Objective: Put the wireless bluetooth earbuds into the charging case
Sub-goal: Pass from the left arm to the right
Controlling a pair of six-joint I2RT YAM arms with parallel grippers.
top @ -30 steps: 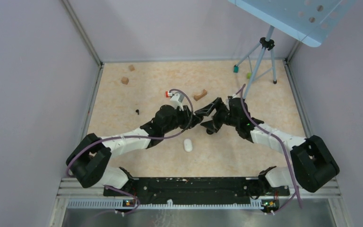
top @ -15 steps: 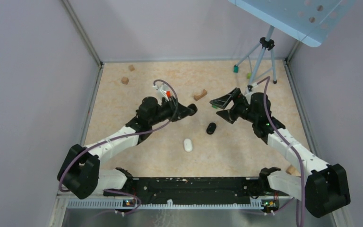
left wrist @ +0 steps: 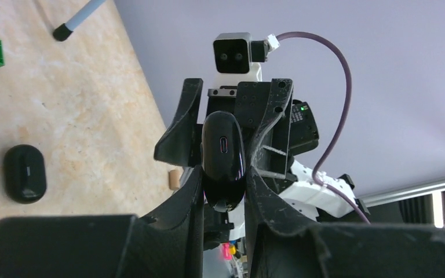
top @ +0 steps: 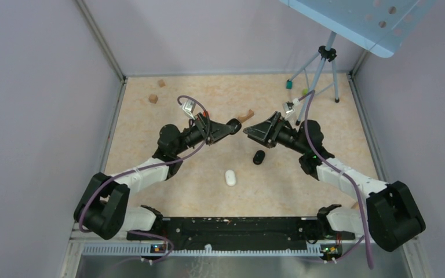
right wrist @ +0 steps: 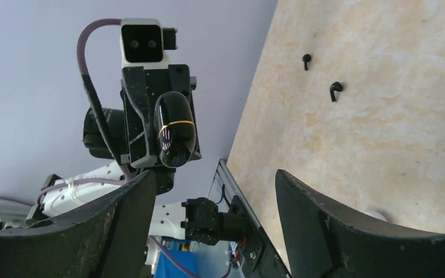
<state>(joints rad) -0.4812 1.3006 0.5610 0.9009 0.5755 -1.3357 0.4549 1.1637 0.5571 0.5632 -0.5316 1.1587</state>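
**Left claw** [left wrist: 225,180]: narrowed onto the glossy black charging case [left wrist: 223,152]. It grips the case by both flanks, lifted off the counter [top: 145,124], port face toward its own wrist.

**Right claw** [right wrist: 214,174]: spread wide with nothing in it. It faces the left claw tip to tip, and the overhead view shows a small gap between them.

**First earbud** [right wrist: 306,59], **second earbud** [right wrist: 335,90]: black, loose on the counter, near each other but apart. Both lie on the left claw's side, away from the right claw, with bare counter all around.

**Black oval pod** [top: 258,157]: on the counter just beside the right claw, toward the bases.

**White oval pod** [top: 230,177]: nearer the bases, between the two arms.

**Curved wooden piece** [top: 245,116]: just beyond the meeting claw tips.

**Edges:** the tripod [top: 320,69] stands behind the right claw near the far right corner. Two wooden blocks [top: 153,98] sit toward the far left corner. The side walls are well apart from both claws.
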